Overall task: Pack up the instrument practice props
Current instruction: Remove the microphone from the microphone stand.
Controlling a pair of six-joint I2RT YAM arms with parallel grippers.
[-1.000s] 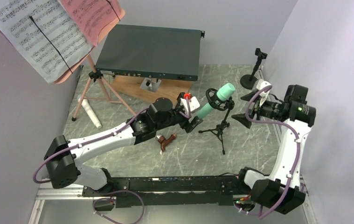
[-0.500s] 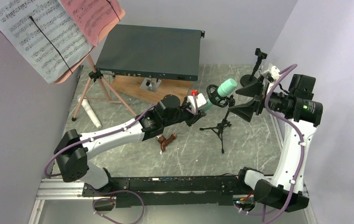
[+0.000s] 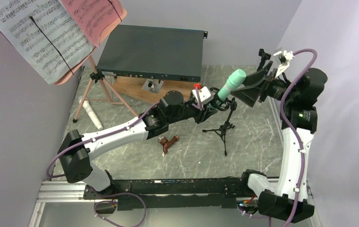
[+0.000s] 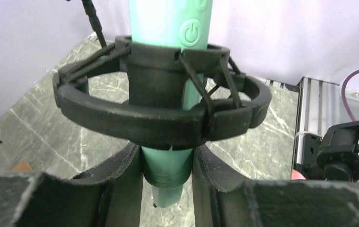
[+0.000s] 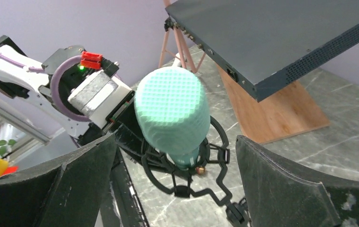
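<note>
- Over the last second the right gripper (image 3: 249,90) has risen from beside the tripod (image 3: 223,130) to the head of the mint mic (image 3: 234,80). The left gripper (image 4: 168,189) has pushed forward to the mic's lower end. The mic now stands steeper than it did.
- The left gripper's fingers press on both sides of the mint mic's lower end, just below the black ring mount (image 4: 158,118) that holds it.
- The right gripper's fingers are wide apart, one on each side of the mic's mesh head, and they touch nothing.
- The mount sits on top of the tripod, which stands on the bench (image 3: 191,156), right of centre.
- At the back left a pink stand (image 3: 99,87) is upright on its legs. It carries a white page (image 3: 35,38) and a pink page (image 3: 94,16).
- A white mic (image 3: 91,113) lies on the bench just beside the stand's legs.
- The clip of a second mount (image 3: 262,53) shows at the back right, just behind the right gripper.
- A grey box (image 3: 153,49) sits at the back above a wooden board (image 3: 130,90).
- A small brown piece (image 3: 169,142) lies on the bench in front of the left arm.
</note>
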